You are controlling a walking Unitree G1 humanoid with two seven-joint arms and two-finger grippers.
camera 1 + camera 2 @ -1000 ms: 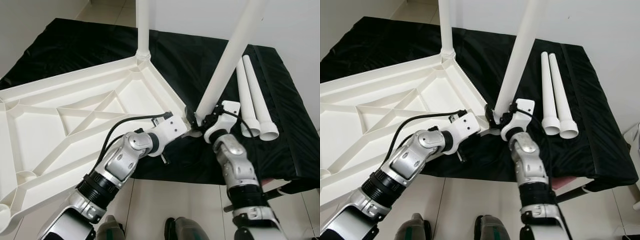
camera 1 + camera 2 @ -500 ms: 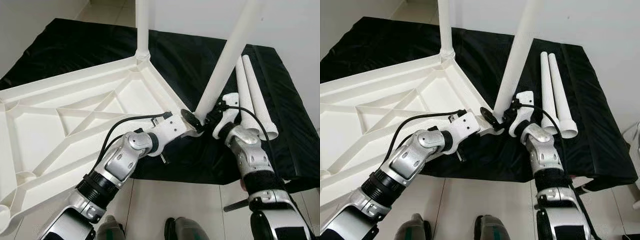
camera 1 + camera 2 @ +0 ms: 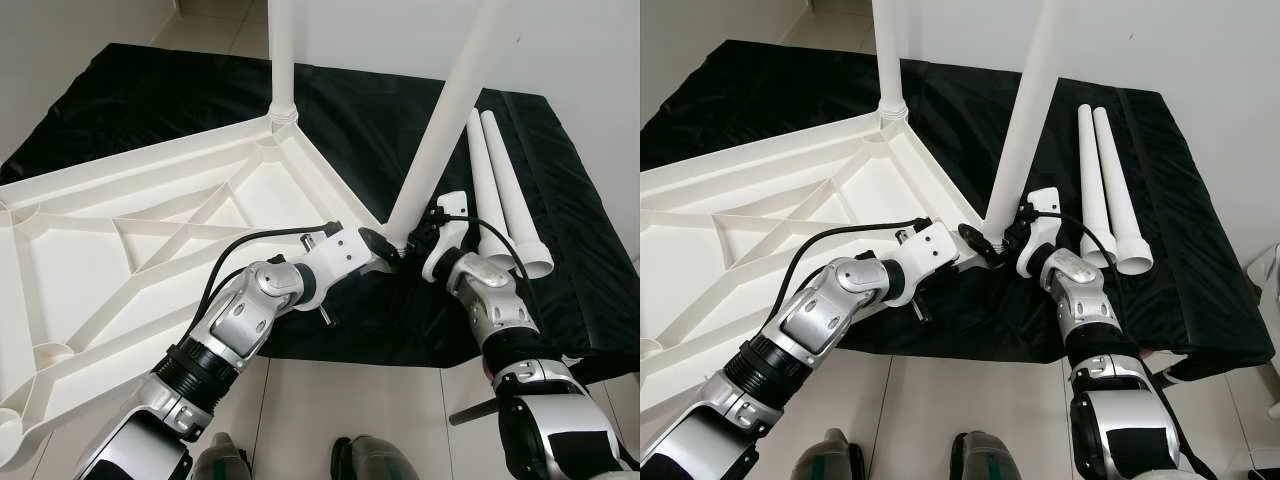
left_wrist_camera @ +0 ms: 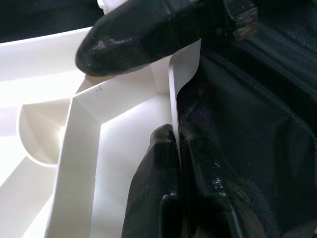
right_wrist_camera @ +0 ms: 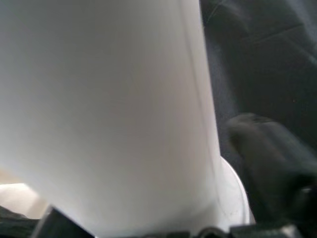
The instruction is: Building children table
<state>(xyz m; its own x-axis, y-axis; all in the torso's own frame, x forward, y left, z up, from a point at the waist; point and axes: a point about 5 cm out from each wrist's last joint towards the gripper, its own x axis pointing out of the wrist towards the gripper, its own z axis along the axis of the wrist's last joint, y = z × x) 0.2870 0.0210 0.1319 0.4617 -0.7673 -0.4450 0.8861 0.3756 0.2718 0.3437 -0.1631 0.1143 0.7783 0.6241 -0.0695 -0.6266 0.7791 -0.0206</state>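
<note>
- Black cloth [image 3: 560, 260] covers the surface beneath everything.
- White tabletop [image 3: 120, 260] lies upside down on it, one leg [image 3: 283, 50] upright in its far corner.
- Second leg [image 3: 445, 120] leans at the near corner, base inside the right gripper [image 3: 1012, 238]; the right wrist view shows it pressed close against that leg.
- Two spare legs [image 3: 1105, 190] lie on the cloth just right.
- Left gripper [image 4: 176, 163] pinches the tabletop's rim, seen closely from the left wrist.
</note>
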